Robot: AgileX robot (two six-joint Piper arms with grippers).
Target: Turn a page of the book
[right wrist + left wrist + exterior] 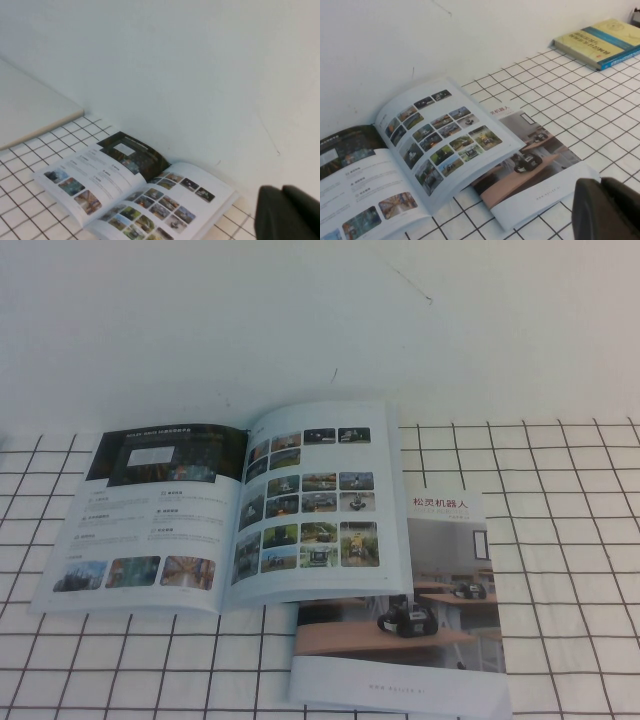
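Where the book lies: the book (225, 510) is spread open on the tabletop (560, 540), a white surface with a black grid, close to the white wall (320, 310).
Page: the page (150, 515) lies flat as the book's left leaf, showing a dark banner photo on top and small pictures below.
Right leaf: the leaf with the photo grid (315, 500) bulges slightly; its outer edge overlaps the second booklet (440, 610), whose cover shows a Chinese title and a wooden desk.
Yellow book: a yellow book (600, 42) lies well apart, near the wall.
Left pincer: the left pincer (607, 210) shows as a dark mass, off the booklets; cannot tell how its jaws stand.
Right pincer: the right pincer (290, 212) is drawn together, empty, away from the book.
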